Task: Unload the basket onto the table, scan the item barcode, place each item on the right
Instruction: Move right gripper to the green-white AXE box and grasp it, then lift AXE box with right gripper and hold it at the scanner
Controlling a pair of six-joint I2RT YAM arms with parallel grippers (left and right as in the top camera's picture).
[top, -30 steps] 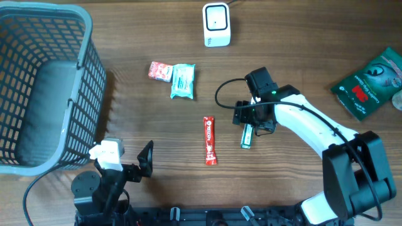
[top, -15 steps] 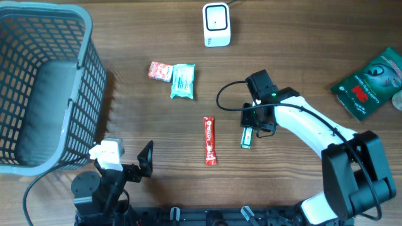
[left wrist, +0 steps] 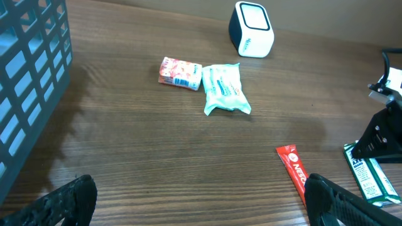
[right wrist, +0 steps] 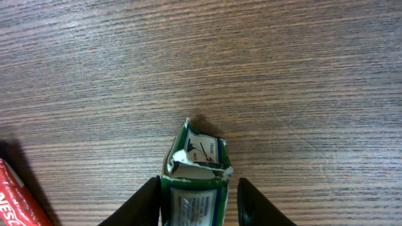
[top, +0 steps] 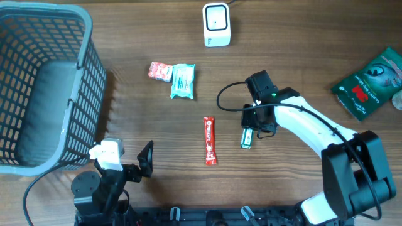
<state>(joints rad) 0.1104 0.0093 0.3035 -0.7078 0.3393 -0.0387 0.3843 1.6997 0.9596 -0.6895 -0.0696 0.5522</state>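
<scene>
A small green packet (top: 247, 138) lies on the wooden table right of centre. My right gripper (top: 254, 125) stands over its far end, closing on it. In the right wrist view the black fingers (right wrist: 146, 204) flank the green packet (right wrist: 193, 204); the left one presses its edge and the packet's far end is buckled up. The white barcode scanner (top: 216, 24) stands at the back middle, apart from both arms. My left gripper (left wrist: 201, 204) hangs open near the front left edge with only bare wood between its fingers; it faces the scanner (left wrist: 251, 28).
A grey mesh basket (top: 44, 88) fills the left side. A red stick packet (top: 210, 140) lies left of the green one. A pink packet (top: 160, 71) and a teal wipes pack (top: 183, 80) sit mid-back. A dark green bag (top: 369, 83) lies at the far right.
My right gripper's fingers have closed in on the green packet. The packet and the left arm have stayed in place.
</scene>
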